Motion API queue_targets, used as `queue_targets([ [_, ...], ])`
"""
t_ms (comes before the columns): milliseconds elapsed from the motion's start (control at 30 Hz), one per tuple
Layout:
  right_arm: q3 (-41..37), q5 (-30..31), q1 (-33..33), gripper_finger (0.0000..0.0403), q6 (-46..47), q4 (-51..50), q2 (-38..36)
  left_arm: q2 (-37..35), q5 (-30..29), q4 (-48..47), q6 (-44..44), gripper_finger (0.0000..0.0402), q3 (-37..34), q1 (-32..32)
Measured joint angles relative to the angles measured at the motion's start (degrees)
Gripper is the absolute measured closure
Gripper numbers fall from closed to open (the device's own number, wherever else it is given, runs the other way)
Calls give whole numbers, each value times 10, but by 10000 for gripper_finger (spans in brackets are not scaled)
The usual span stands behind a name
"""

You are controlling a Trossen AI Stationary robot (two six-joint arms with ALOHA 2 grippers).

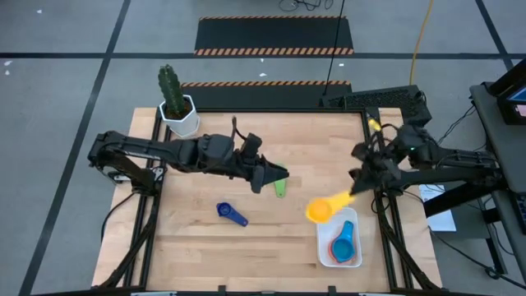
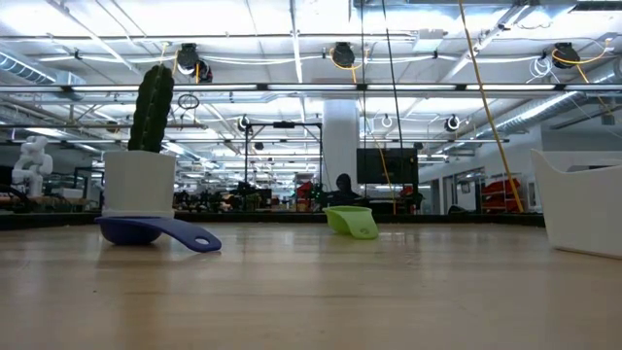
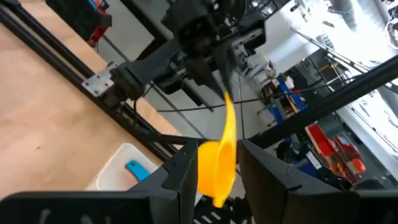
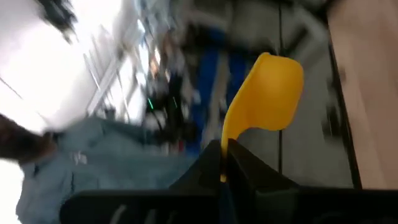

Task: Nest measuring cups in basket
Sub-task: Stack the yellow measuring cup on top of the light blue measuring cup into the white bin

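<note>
My right gripper (image 1: pixel 355 194) pinches the handle of the yellow cup (image 1: pixel 320 210), holding it above the table just beside the white basket (image 1: pixel 323 247) (a blue and a red cup already lie inside). My left gripper (image 1: pixel 279 173) hangs part-open and empty above the green cup (image 1: pixel 280 187).

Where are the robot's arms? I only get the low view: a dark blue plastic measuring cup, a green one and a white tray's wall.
Observer: Above your frame. The right gripper is shut on the handle of a yellow plastic measuring cup, beside the white plastic basket.
Operator: Is that basket empty?
Observer: No, a light blue plastic cup lies in it, with another nested inside.
Operator: And the other arm?
Observer: The left gripper is open, holding nothing, by the green cup.
</note>
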Motion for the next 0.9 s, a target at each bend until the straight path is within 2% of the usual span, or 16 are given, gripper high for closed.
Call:
queue_targets([
  [133, 0, -117, 0, 403, -14, -114, 12, 1, 0, -2, -5, 284, 0, -7],
  [233, 0, -165, 0, 403, -46, -186, 24, 1, -1, -2, -2, 284, 0, -13],
  [533, 0, -189, 0, 403, -184, -313, 96, 1, -1, -3, 0, 284, 0, -21],
  [900, -8, -228, 20, 403, -386, -355, 200, 1, -2, -11, 1, 284, 0, -21],
])
